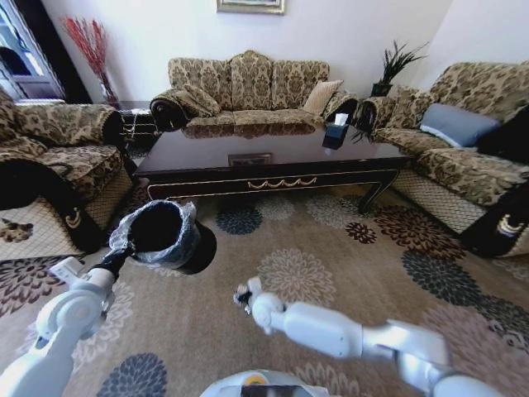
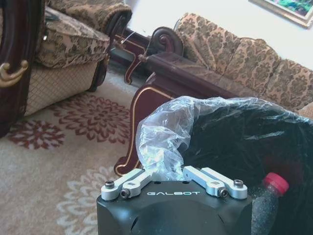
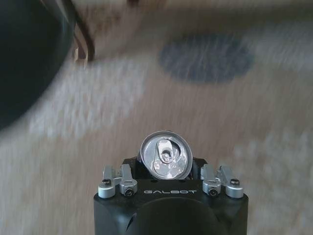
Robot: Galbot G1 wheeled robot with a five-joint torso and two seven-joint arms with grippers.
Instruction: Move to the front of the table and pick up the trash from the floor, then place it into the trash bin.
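Can (image 3: 165, 155): clamped between the right gripper's (image 3: 166, 169) fingers, lid showing, lower centre of the right wrist view.
Right gripper: above the carpet (image 1: 331, 248), lower centre of the head view.
Trash bin (image 1: 157, 233): left of centre; left gripper (image 2: 173, 178) closed on its bag rim (image 2: 161, 142).

The right gripper (image 1: 241, 295) hangs above the floor (image 1: 331, 248), closed on a can (image 3: 165, 155) that stands end-up between its fingers. Ahead of it and to its left, the trash bin (image 1: 157, 236) is lifted off the floor, its rim clamped in the left gripper (image 2: 166, 172); a bottle (image 2: 270, 196) lies inside. The table (image 1: 264, 153) stands beyond both grippers, behind the bin.
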